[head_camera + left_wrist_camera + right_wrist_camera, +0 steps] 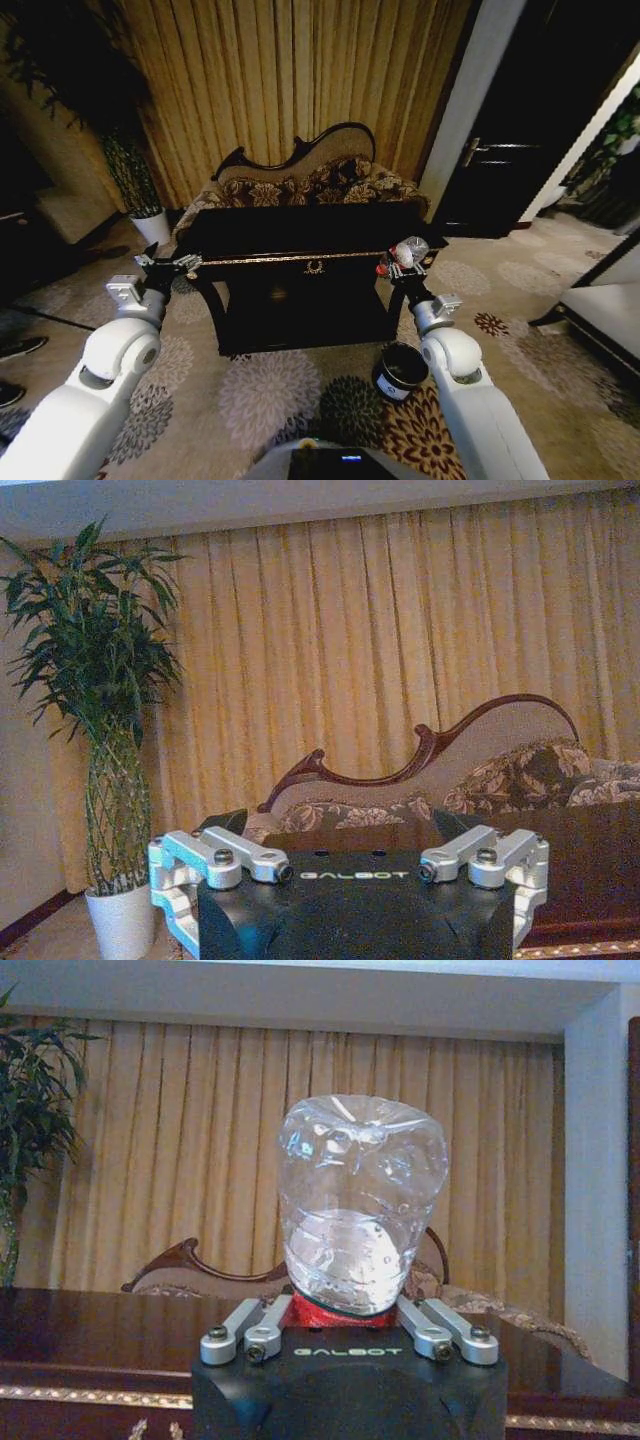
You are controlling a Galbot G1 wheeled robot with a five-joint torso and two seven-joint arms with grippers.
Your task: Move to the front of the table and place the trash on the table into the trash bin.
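Golden curtains (290,70) hang behind a floral sofa (300,185), and before it stands the glossy black worktop (300,235) on a flowered carpet. From the head view, the left hand (168,264) hovers at the worktop's left front corner, while the right hand (402,268) at the right front corner grips the clear bottle (410,250); the dark trash bin (400,370) sits on the floor below, beside the right arm. From the left wrist, the left hand (350,865) is spread wide and holds nothing, with a potted plant (100,730) off to one side. From the right wrist, the right hand (350,1325) is clamped on the bottle (360,1200) at its red end.
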